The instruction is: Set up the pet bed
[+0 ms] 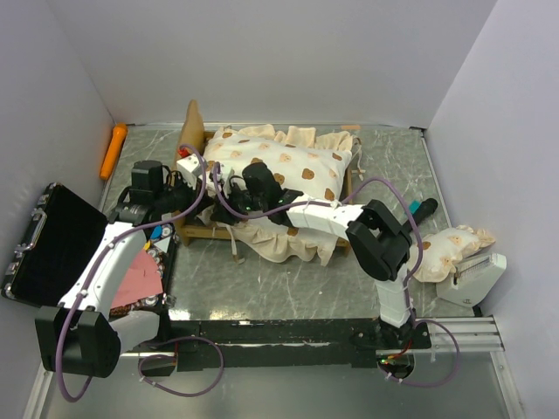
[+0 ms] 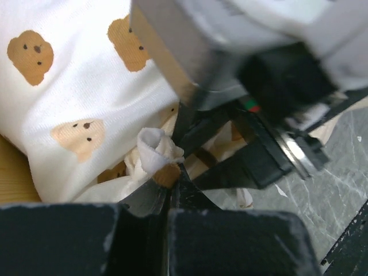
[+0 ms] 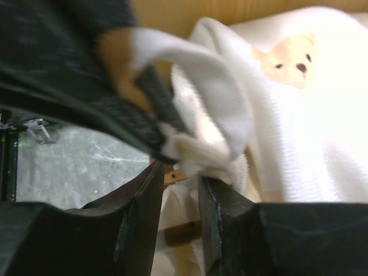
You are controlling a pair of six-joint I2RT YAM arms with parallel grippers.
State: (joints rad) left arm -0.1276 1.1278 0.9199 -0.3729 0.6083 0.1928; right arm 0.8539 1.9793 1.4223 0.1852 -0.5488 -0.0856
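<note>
Step in hand: as I judge it, you are tying the mattress's cloth straps at the near-left corner of the pet bed (image 1: 196, 229).
Where the bed is: toward 12 o'clock on the table (image 1: 262, 288), with the headboard (image 1: 192, 118) at its 9 o'clock end. The mattress lies across the frame, and its ruffle spills over the 6 o'clock rail.
Pillow: the pillow (image 1: 450, 249) lies well apart at 3 o'clock and is not yet on the bed.
Left gripper: the left gripper (image 2: 171, 184) has its jaws closed. A cloth tie strap sits right at the tips and looks pinched.
Right gripper: the right gripper (image 3: 179, 178) has its jaws parted by a narrow gap. Bunched cloth touches the tips, but nothing is clearly between them.
Doing it well: hold the pinch steady with your left gripper. Bring the right jaws around a single layer of cloth before you close them. Draw the straps snug, and avoid lifting.
Watch for: the two grippers are nearly touching, so move one at a time.
Also near: a black case (image 1: 52, 244) stands open at 9 o'clock, clear of the work.
</note>
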